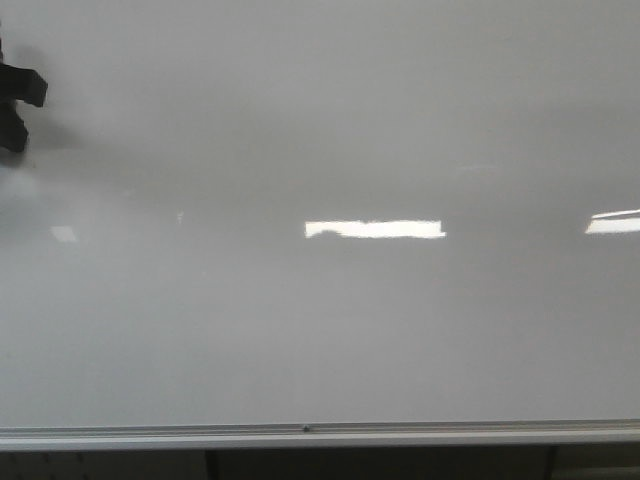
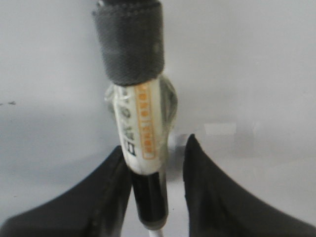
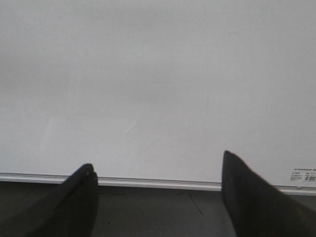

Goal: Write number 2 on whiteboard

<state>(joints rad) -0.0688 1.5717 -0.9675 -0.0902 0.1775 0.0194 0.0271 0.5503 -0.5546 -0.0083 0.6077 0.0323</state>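
The whiteboard point(image 1: 320, 330) fills the front view, glossy and blank, with bright light reflections. No number 2 shows on it in any view. My left gripper point(image 1: 14, 100) pokes in at the far left edge. In the left wrist view the left gripper point(image 2: 155, 143) is shut on a marker point(image 2: 143, 128) with a white barrel, an orange label, a grey wrap and a black end. The marker lies against one finger, with a small gap to the other. My right gripper point(image 3: 157, 160) stands wide open and empty over the whiteboard's point(image 3: 148, 74) near frame.
A silver aluminium frame point(image 1: 320, 435) runs along the board's near edge, with a dark table surface point(image 3: 158, 212) below it. A small printed label point(image 3: 302, 175) sits at the board's corner. A tiny dark speck point(image 2: 7, 103) marks the board.
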